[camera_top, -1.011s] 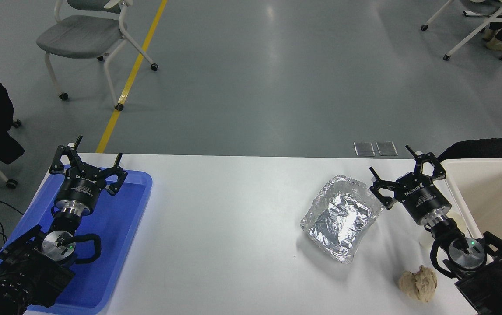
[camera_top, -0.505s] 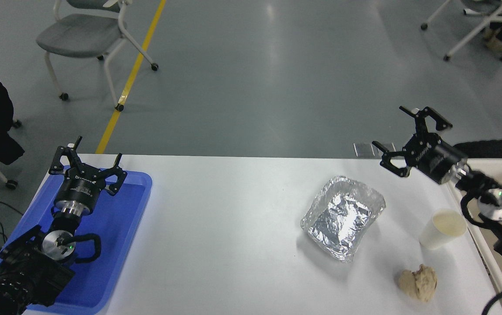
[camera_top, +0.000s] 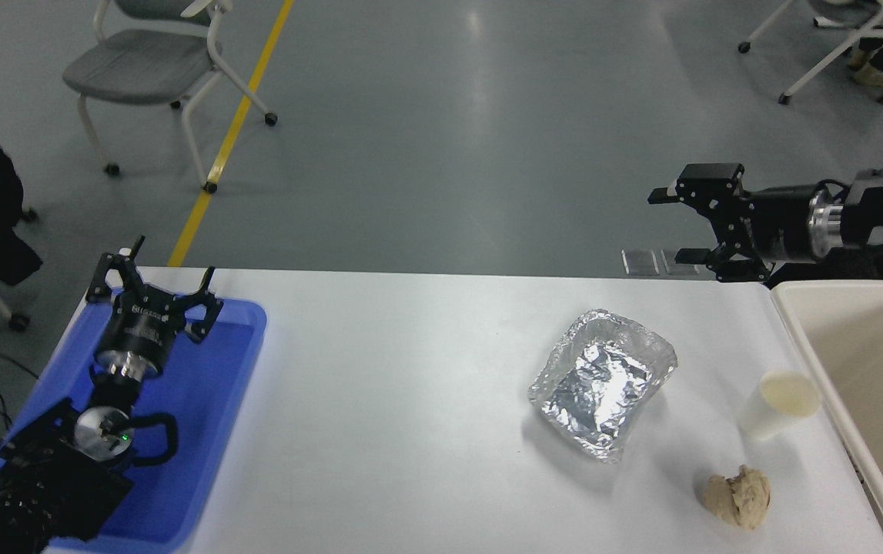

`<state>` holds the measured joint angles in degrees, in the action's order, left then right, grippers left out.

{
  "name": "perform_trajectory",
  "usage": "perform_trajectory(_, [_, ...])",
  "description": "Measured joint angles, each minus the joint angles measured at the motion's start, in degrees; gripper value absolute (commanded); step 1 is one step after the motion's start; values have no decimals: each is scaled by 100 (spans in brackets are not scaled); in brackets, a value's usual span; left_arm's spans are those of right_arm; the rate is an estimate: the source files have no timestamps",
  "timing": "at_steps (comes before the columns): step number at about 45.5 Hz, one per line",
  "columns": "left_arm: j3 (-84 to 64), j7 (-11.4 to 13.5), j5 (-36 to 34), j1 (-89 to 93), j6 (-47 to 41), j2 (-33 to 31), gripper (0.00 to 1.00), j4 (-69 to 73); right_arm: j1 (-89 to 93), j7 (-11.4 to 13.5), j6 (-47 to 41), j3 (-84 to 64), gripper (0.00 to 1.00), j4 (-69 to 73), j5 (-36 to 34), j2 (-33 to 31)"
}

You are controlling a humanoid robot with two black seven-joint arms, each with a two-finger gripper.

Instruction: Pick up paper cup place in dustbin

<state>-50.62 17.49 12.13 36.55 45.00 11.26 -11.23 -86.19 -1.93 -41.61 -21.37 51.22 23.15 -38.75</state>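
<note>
The right pincer [camera_top: 680, 225] hangs wide open and empty, raised beyond the worktop's [camera_top: 410, 385] far edge. The paper cup [camera_top: 778, 404] stands upright just beside the dustbin [camera_top: 799, 346], near the foil tray [camera_top: 603, 381]. The left pincer [camera_top: 152, 286], open, sits parked over the blue tray [camera_top: 210, 431].

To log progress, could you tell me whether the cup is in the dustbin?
No, the cup stands upright on the table beside the dustbin.
</note>
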Motion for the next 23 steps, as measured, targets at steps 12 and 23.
perform_trajectory(12, [-1,-2,-3,-4,0,5,100,0,-2153,11,23,-2742,100,1569,120,462])
perform_trajectory(23, [-7,-2,0,-12,0,10,100,3,-3704,-7,24,-4558,100,3145,-32,899])
